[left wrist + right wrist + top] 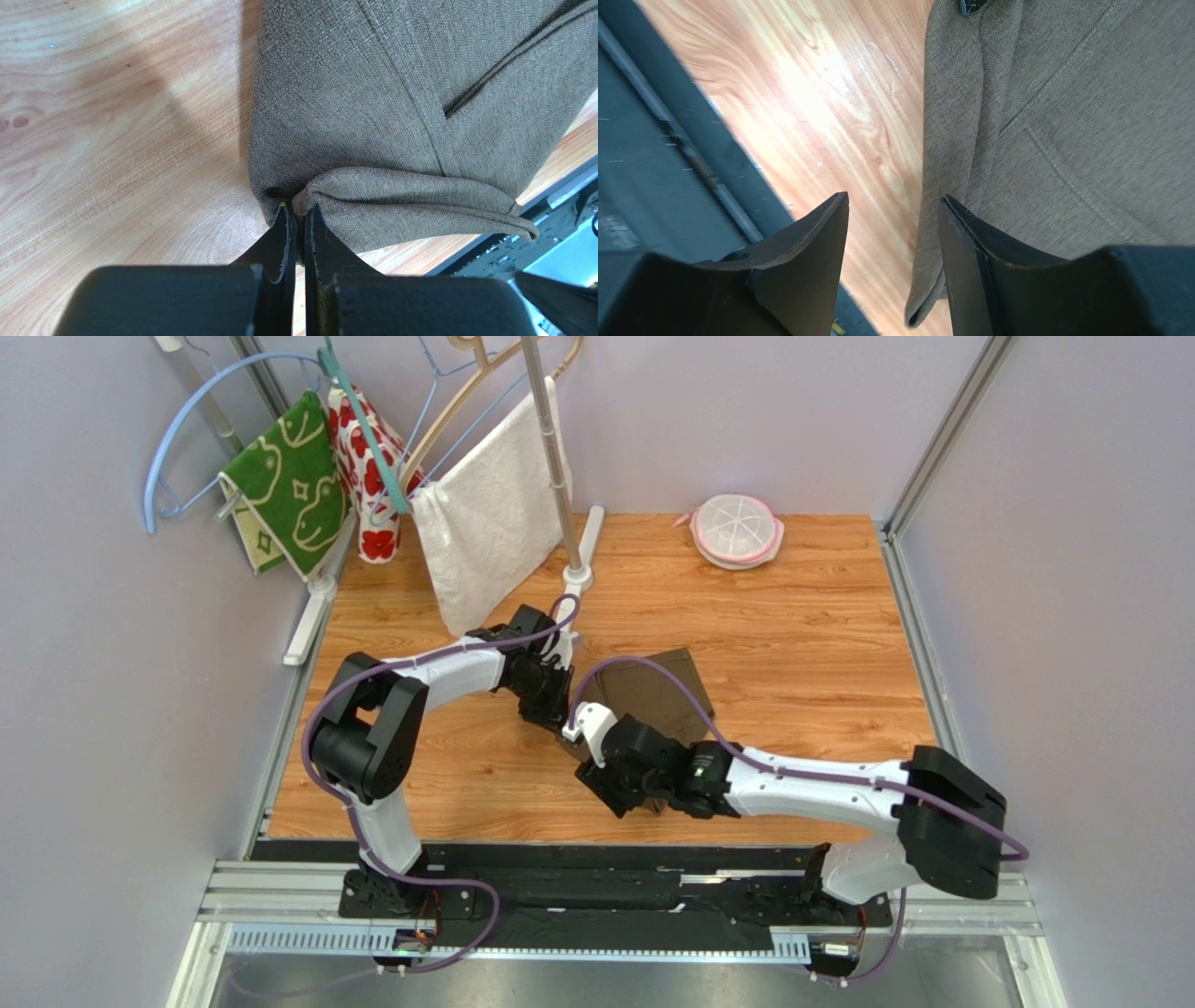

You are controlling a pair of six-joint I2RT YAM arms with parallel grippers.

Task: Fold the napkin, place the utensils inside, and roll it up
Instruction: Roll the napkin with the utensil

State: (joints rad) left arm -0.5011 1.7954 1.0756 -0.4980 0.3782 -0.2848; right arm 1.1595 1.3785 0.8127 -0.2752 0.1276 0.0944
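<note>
The dark brown napkin [671,686] lies folded on the wooden table, with a rolled edge along its near side. In the left wrist view my left gripper [298,208] is shut on that rolled edge of the napkin [365,105], at its corner. In the right wrist view my right gripper [892,199] is open. The napkin's folded edge [948,175] runs just inside its right finger without being pinched. In the top view the left gripper [557,711] and the right gripper [606,773] sit close together at the napkin's left side. The orange utensils are hidden.
A pink and white lidded bowl [737,529] sits at the back. A rack at the back left holds a white towel [491,511], a green patterned cloth [288,476] and a red patterned cloth [368,469]. A black rail [617,875] runs along the near edge.
</note>
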